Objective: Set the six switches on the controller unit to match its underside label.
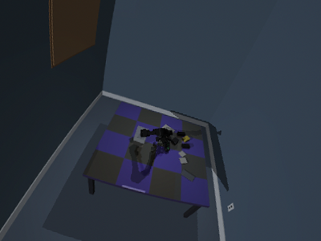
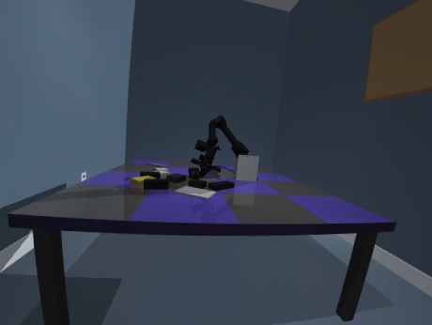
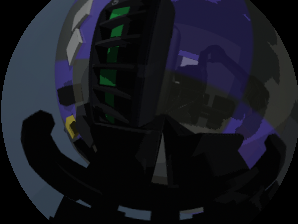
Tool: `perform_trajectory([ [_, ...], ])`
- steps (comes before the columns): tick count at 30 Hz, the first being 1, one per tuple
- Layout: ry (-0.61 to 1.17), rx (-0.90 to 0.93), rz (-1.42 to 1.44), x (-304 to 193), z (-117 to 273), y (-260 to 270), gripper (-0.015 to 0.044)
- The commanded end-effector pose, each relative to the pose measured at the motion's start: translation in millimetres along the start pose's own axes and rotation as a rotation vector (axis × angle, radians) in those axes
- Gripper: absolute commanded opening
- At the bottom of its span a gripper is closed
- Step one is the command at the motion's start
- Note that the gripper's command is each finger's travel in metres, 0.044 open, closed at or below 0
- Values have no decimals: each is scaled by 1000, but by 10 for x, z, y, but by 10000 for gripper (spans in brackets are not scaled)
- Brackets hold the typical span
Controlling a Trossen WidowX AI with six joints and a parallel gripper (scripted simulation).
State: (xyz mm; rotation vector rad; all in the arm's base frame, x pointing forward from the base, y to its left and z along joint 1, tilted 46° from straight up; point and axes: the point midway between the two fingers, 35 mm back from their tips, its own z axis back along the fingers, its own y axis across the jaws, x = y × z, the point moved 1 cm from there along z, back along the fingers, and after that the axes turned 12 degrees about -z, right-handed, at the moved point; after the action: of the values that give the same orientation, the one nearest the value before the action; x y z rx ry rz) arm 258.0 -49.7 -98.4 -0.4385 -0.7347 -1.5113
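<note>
The dark grey controller unit (image 3: 154, 65) (image 1: 168, 147) lies on the bench, its switch face showing left of centre in the wrist view. Several rockers in a row show green parts, bright on some and dim on others; the numbers and exact tilts cannot be read. The label is not visible. My gripper (image 3: 163, 123) (image 2: 204, 176) is shut with nothing between its fingers. Its tips are close to the unit's near end in the wrist view; whether they touch it is unclear. The dark fingers and arm cover part of that end.
A yellow block (image 1: 186, 138) (image 2: 143, 180) (image 3: 71, 127) lies among black modules (image 2: 156, 184) (image 2: 221, 186). A pale flat plate (image 2: 195, 192) lies in front of them. A pale upright panel (image 2: 247, 168) stands by the arm's base. Small pale pieces (image 1: 183, 160) and a grey plate (image 1: 188, 175) lie on the right.
</note>
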Motion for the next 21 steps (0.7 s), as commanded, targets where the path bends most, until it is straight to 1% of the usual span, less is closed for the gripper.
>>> perform_trajectory([
  [1, 2, 15, -9, -11, -2, 102, 0],
  [21, 2, 16, -9, -18, -25, 185, 0],
])
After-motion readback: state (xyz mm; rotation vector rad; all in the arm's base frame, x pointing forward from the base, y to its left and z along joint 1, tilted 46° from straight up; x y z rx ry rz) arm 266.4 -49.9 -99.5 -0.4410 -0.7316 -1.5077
